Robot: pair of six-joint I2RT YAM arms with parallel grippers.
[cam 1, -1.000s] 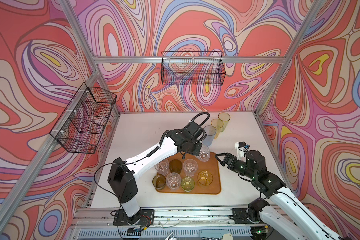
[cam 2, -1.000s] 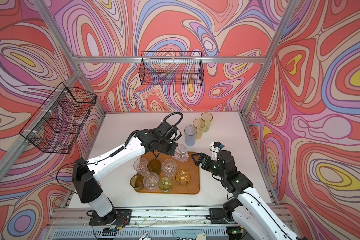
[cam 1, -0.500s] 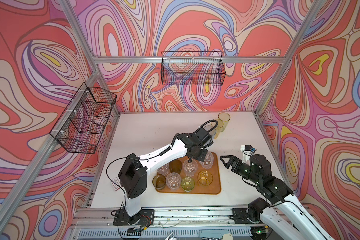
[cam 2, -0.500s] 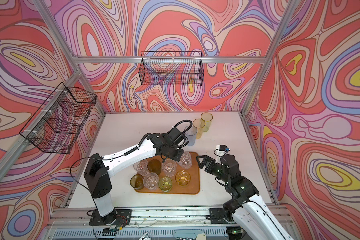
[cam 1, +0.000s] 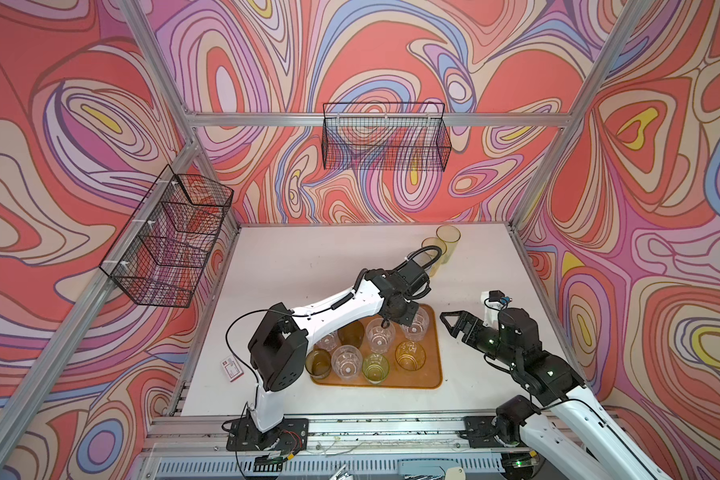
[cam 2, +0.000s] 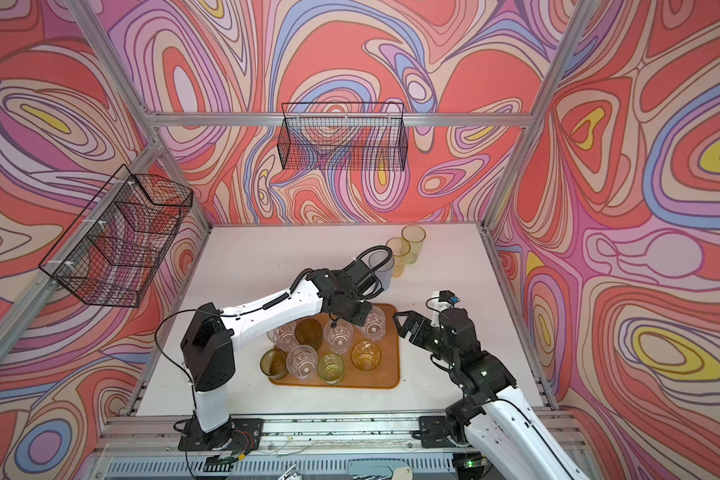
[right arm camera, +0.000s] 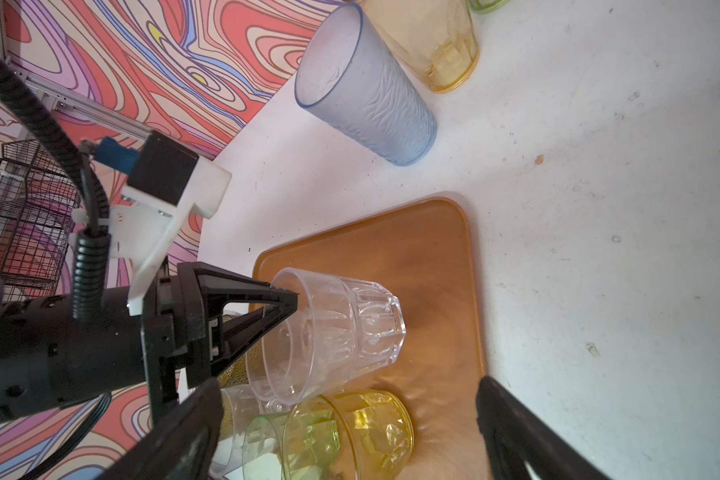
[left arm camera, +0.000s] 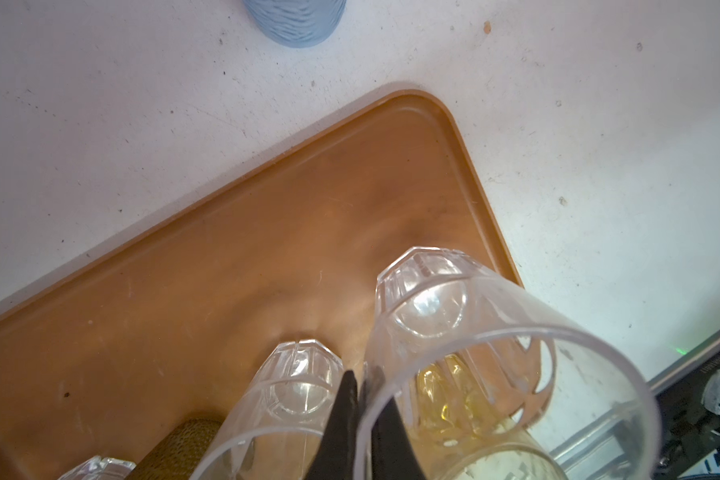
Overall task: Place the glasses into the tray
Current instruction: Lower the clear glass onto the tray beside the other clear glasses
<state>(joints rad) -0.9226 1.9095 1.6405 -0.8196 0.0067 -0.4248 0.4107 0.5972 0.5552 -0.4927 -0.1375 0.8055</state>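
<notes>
The left gripper [left arm camera: 359,384] was clamped on the rim of a clear ribbed glass [left arm camera: 454,332], one finger inside the wall and one outside it, the black tips pressed together across the clear wall in the left wrist view. The glass sat in that pinch at the far right corner of the orange-brown tray [left arm camera: 267,249], roughly upright in both top views, mouth up toward the gripper and base down toward the tray floor. Whether the base rested on the tray or hung just above it could not be told. Seven more glasses [cam 1: 347,365] stood on the tray to its left and nearer, in two rows: clear, dark amber, olive, yellow-green and amber. The closest was a clear one just left of the held glass, and the gripper's fingers came down between the two. The right gripper [cam 1: 448,323] hung just right of the tray's far right corner, jaws wide apart and holding nothing, its tips pointed left toward the held glass but apart from it. Beyond the tray, on the white table [cam 1: 308,257], stood three tall tumblers: a pale blue glass [cam 2: 385,270] nearest the tray, partly behind the left arm, and two yellow glasses [cam 2: 398,251] lined up farther and to the right.
</notes>
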